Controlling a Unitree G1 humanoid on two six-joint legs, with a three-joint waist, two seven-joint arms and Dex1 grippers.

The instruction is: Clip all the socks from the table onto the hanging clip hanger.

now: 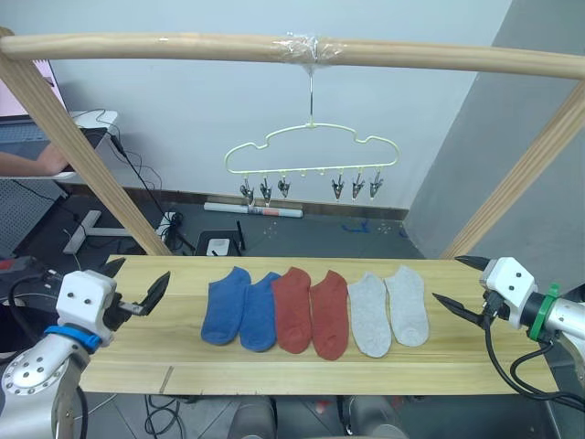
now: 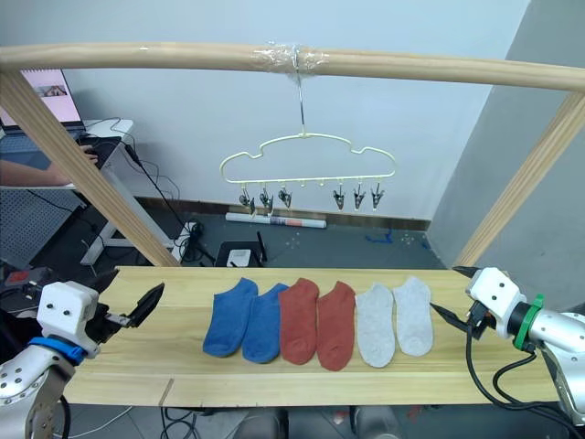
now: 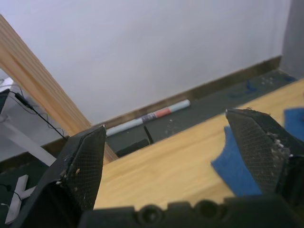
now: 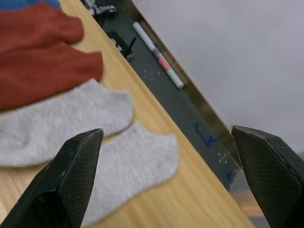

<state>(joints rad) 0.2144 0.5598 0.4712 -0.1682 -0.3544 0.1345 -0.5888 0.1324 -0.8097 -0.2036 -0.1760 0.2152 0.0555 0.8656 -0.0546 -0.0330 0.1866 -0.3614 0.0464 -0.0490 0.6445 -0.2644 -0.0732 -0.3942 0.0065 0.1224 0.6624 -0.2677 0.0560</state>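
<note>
Six socks lie side by side in a row across the middle of the worktop (image 1: 137,361), toes toward the lower edge of the frame. From left to right of the head views: two blue socks (image 1: 226,305) (image 1: 260,311), two red socks (image 1: 292,309) (image 1: 330,314) and two grey socks (image 1: 369,315) (image 1: 408,305). Neighbours touch or slightly overlap along their long edges. None is clipped up.

The hanger (image 1: 311,149) hangs in the upper centre of the frame, its hook taped to the pole (image 1: 183,47) that crosses the top. Its clips (image 1: 311,188) dangle in two groups of three along the bottom bar, all bare, well above the socks.

The left claw (image 1: 137,288) sits at the lower left of the frame, over the left end of the worktop, near the first blue sock but apart from it. Its fingers are spread wide and hold nothing; in its wrist view the edge of a blue sock shows between them.

The right claw (image 1: 462,288) sits at the right of the frame, over the right end of the worktop, near the outer grey sock without touching it. It is also wide open and empty; its wrist view looks across the grey and red socks.

A person's arm (image 1: 27,163) rests on a desk at the far left, behind the slanted pole.
</note>
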